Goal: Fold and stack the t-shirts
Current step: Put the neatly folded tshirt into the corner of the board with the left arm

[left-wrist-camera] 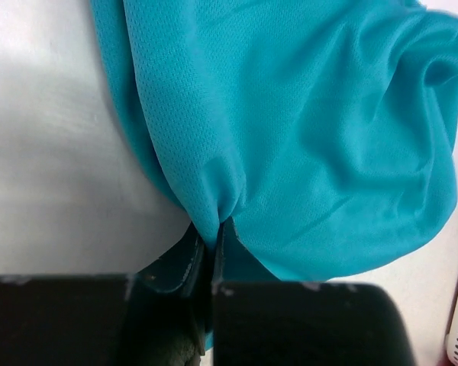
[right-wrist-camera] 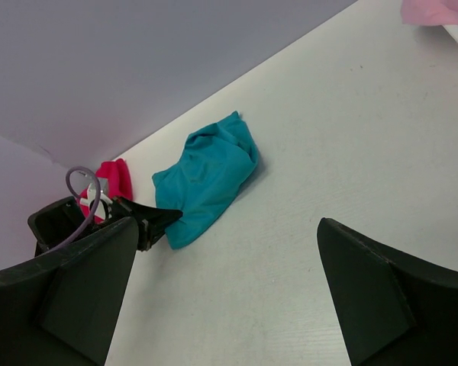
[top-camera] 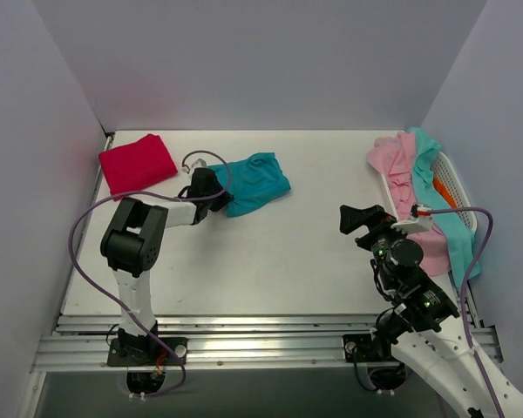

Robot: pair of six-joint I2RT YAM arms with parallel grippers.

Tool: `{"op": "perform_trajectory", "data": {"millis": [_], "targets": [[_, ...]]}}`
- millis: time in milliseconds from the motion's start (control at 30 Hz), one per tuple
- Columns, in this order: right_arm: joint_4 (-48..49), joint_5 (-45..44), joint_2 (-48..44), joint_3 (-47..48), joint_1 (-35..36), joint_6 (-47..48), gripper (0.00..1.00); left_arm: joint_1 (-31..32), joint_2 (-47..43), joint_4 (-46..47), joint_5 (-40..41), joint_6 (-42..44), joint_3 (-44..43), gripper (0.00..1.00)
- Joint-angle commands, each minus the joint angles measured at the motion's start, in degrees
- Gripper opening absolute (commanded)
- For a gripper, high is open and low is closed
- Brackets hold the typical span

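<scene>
Editor: Lettering legible anywhere?

Photographer: Only a small white tag [top-camera: 421, 210] on the right arm's cable [top-camera: 477, 248], too small to read.

Editor: What is hidden or cut off?

Photographer: From above, the left gripper [top-camera: 218, 202] covers the near-left corner of the teal shirt [top-camera: 254, 183]. The left wrist view is about half fabric, and neither collar nor sleeves can be made out. Orange cloth [top-camera: 444, 193] shows only as a sliver inside the white basket [top-camera: 460, 178] at the table's [top-camera: 288, 261] right edge. A pink shirt [top-camera: 401, 165] and an aqua shirt [top-camera: 449, 222] drape over the basket's rim.

Editor: And the grip?

Photographer: The left fingers [left-wrist-camera: 175, 263] are pressed together on a pinched fold of the teal shirt. It lies bunched on the table, left of centre, spreading away from the gripper. A folded red shirt [top-camera: 138, 163] sits in the far-left corner, apart from the teal one. The right gripper [top-camera: 357, 218] hangs over bare table near the basket, fingers spread wide, holding nothing, well apart from the teal shirt.
</scene>
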State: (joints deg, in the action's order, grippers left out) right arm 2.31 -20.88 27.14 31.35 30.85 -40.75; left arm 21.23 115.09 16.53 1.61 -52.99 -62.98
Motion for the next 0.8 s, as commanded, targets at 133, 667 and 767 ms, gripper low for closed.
{"op": "perform_trajectory", "data": {"millis": [133, 667, 767], "targets": [[0.9, -1.8, -1.4, 0.3, 0.3, 1.0, 1.0, -6.4, 2.4, -18.3, 0.9, 20.5, -22.5, 0.02], [3.0, 4.4, 5.9, 3.6, 0.3, 4.4, 1.0, -37.6, 5.6, -38.6, -4.2, 25.0, -46.1, 0.06], [3.2, 5.6, 8.3, 4.9, 0.4, 4.8, 1.0, -41.7, 4.2, -35.8, -3.4, 21.2, -38.4, 0.63]]}}
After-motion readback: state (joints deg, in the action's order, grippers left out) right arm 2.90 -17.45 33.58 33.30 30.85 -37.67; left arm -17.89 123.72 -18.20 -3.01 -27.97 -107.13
